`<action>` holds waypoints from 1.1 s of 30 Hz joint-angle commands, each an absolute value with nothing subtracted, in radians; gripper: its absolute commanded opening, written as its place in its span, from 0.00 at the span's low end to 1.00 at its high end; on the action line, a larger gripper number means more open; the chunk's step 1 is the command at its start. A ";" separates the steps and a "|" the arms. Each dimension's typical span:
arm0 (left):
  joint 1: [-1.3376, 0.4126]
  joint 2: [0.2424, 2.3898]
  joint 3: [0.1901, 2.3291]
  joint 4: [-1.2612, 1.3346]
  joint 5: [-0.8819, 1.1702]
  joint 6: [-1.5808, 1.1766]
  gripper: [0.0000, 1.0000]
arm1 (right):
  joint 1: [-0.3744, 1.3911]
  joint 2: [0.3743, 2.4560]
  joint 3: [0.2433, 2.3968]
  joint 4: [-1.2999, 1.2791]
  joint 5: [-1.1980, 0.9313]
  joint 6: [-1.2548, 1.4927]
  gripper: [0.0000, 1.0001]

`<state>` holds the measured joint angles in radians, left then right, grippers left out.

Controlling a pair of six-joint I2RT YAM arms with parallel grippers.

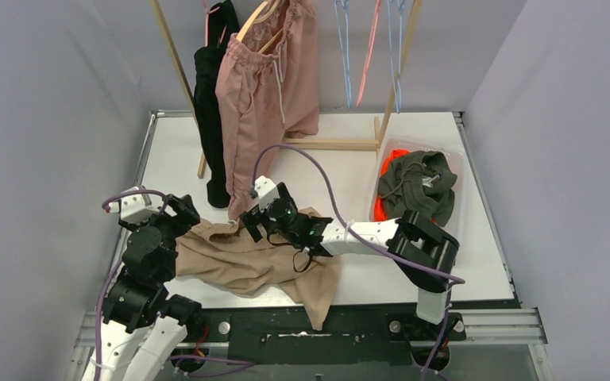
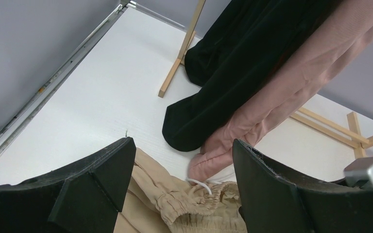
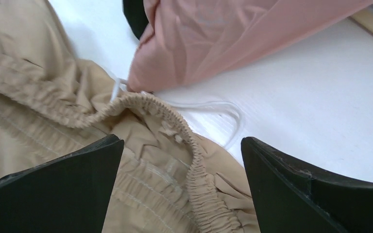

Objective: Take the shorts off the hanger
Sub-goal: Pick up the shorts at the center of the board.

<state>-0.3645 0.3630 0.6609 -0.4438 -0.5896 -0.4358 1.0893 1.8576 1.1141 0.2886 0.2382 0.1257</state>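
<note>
The beige shorts (image 1: 246, 262) lie crumpled on the white table near the front edge. My left gripper (image 1: 187, 213) is open at their left end, its jaws spread above the gathered waistband (image 2: 194, 208). My right gripper (image 1: 256, 226) is open over the waistband's other side (image 3: 194, 165), holding nothing. The dusty pink shorts (image 1: 262, 103) hang from a wooden hanger (image 1: 252, 22) on the rack, and their hem touches the table just beyond the beige waistband (image 3: 233, 39). The olive green shorts (image 1: 417, 181) lie on the orange shorts (image 1: 389, 159) in a bin.
A black garment (image 1: 210, 119) hangs left of the pink shorts and reaches the table. The wooden rack's foot (image 1: 330, 144) crosses the back of the table. Blue and pink bare hangers (image 1: 369, 48) hang at the right. The clear bin (image 1: 459, 210) stands at the right edge.
</note>
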 commanded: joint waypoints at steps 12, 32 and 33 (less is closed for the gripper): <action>-0.359 0.351 0.666 -0.382 -0.545 -0.417 0.73 | 1.005 1.961 1.269 0.016 -0.331 0.304 0.99; -0.357 0.348 0.661 -0.372 -0.528 -0.406 0.73 | 1.103 1.945 1.311 -0.151 -0.549 0.078 0.98; -0.358 0.348 0.661 -0.372 -0.528 -0.407 0.73 | 1.104 1.950 1.300 -0.139 -0.565 0.071 0.98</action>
<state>-0.3645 0.3573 0.6514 -0.4324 -0.5446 -0.4248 1.0832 1.9663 1.2926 -0.1154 -0.5240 0.1535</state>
